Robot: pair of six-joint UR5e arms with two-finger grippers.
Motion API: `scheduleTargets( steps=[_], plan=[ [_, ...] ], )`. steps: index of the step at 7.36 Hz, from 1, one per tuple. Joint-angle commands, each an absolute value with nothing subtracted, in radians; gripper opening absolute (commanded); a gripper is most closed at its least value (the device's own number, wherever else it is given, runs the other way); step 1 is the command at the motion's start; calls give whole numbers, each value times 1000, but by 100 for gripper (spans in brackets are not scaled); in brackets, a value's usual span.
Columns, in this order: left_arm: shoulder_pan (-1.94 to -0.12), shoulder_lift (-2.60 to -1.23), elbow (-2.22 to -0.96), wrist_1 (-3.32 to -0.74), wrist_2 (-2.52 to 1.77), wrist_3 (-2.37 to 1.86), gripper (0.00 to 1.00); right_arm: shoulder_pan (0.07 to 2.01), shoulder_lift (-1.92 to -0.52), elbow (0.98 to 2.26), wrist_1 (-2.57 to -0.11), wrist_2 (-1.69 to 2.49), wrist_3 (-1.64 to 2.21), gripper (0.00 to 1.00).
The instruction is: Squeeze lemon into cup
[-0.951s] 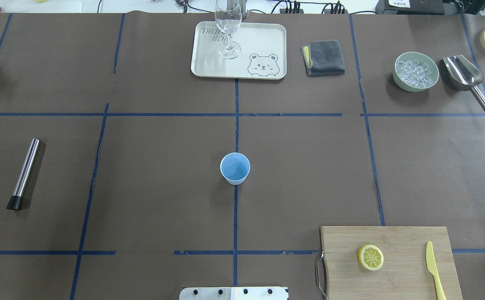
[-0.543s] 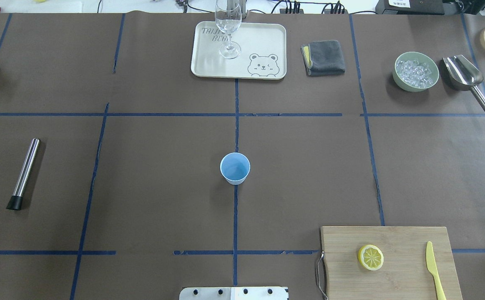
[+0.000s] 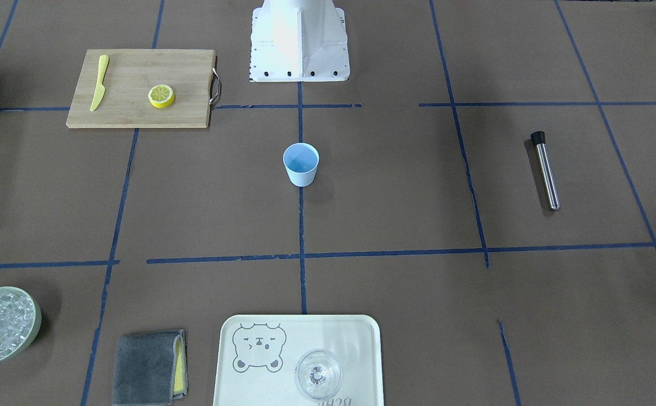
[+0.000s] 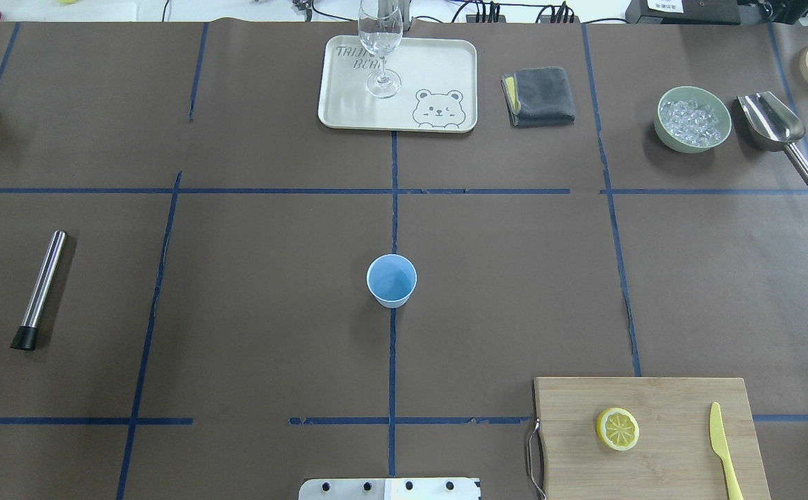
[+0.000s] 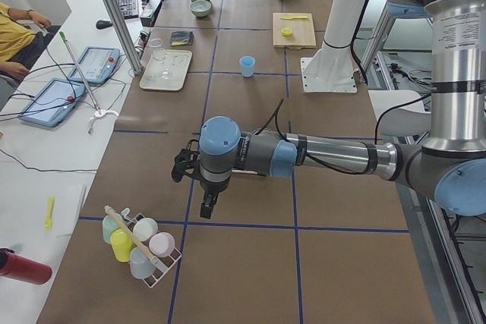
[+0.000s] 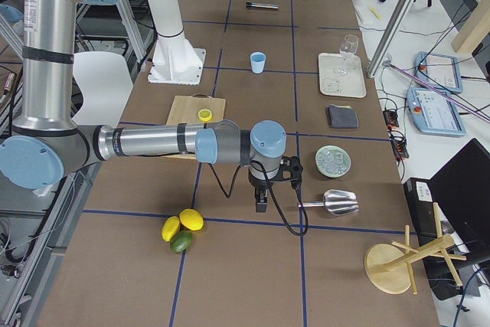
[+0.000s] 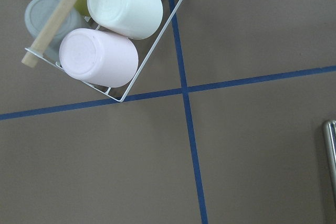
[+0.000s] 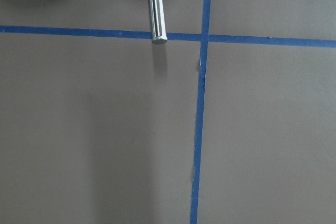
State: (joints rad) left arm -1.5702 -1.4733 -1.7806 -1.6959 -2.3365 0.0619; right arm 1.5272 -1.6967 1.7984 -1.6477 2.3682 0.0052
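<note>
The lemon, a short yellow disc with a pale segmented face, lies on a wooden cutting board at the near right. The light-blue cup stands upright at the table's middle, on a blue tape line. Neither gripper shows in the overhead or front view. In the exterior left view my left gripper hangs over the table far from the cup. In the exterior right view my right gripper hangs past the board, beside a steel scoop. I cannot tell whether either is open or shut.
A yellow knife lies on the board. At the back are a tray with a clear glass, a grey cloth and a green bowl of ice. A steel rod lies left. A wire rack of cups sits near my left gripper.
</note>
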Motion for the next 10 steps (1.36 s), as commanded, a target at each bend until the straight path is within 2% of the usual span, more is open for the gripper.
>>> scheduleTargets(
  steps=[1, 2, 4, 8, 10],
  plan=[
    [-1557, -1495, -1785, -1712, -2339, 60, 100, 1523, -1683, 1819, -1649, 2372, 9, 100],
    [-1555, -1508, -1783, -1741, -2345, 60, 100, 1499, -1681, 1845, -1649, 2372, 15, 100],
    [-1559, -1505, -1769, -1978, -2342, 54, 100, 1496, -1625, 1882, -1647, 2364, 28, 100],
    [-1562, -1470, -1712, -2044, -2338, 72, 100, 1491, -1623, 1913, -1537, 2369, 32, 100],
    [-1556, -1465, -1720, -1896, -2332, 69, 100, 1374, -1641, 1956, -1505, 2356, 72, 100]
  ],
)
